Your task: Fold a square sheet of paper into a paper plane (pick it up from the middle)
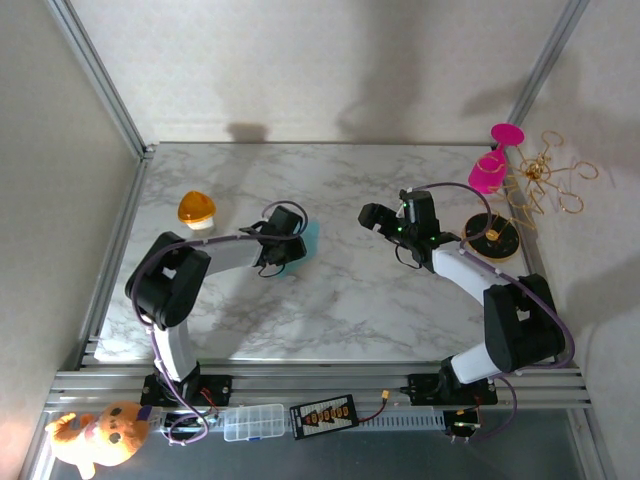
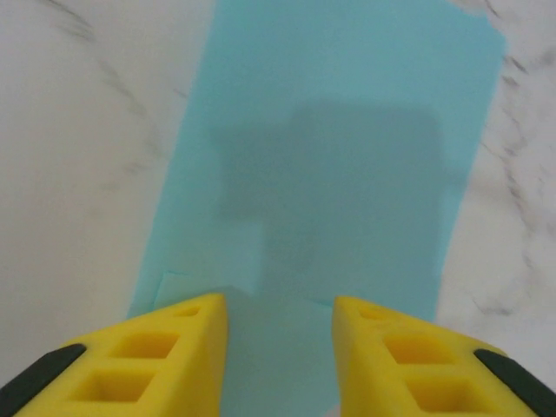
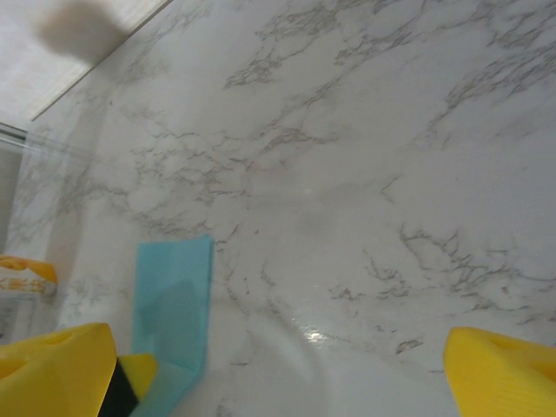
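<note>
Teal paper (image 2: 330,174) lies flat beneath left fingers (image 2: 165,356).

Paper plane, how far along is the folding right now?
Early. Done: little; the teal paper sheet lies flat on the marble table, no dart shape, though a small flap shows at its near edge. In hand: the left pincer is low over the sheet's near end, fingers apart. The right pincer hangs open nearby, holding nothing. Left: picking it up and the plane's folds.
</note>
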Available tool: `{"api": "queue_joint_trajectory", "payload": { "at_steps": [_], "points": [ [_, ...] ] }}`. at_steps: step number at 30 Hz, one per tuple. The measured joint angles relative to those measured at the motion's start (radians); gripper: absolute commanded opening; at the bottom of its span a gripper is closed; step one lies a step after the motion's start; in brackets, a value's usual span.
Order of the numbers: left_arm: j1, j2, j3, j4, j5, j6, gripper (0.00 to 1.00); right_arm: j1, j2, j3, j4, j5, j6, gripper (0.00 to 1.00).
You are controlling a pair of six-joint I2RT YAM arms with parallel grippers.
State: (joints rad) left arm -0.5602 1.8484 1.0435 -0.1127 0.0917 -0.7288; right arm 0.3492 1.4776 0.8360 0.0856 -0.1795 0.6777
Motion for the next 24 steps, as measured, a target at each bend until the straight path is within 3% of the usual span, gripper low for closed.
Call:
{"api": "queue_joint_trajectory", "payload": {
  "at_steps": [6, 15, 24],
  "points": [
    [-0.084, 0.021, 0.001, 0.058, 0.103, -0.002, 0.3, 0.002, 0.033, -0.003, 0.0, -0.09, 0.105, 0.74],
    [-0.104, 0.011, 0.049, 0.049, 0.12, -0.01, 0.28, 0.039, 0.141, -0.006, -0.036, -0.137, 0.153, 0.66],
    [-0.104, -0.01, 0.019, 0.062, 0.106, -0.113, 0.23, 0.101, 0.267, 0.097, -0.111, -0.168, 0.097, 0.53]
  ]
}}
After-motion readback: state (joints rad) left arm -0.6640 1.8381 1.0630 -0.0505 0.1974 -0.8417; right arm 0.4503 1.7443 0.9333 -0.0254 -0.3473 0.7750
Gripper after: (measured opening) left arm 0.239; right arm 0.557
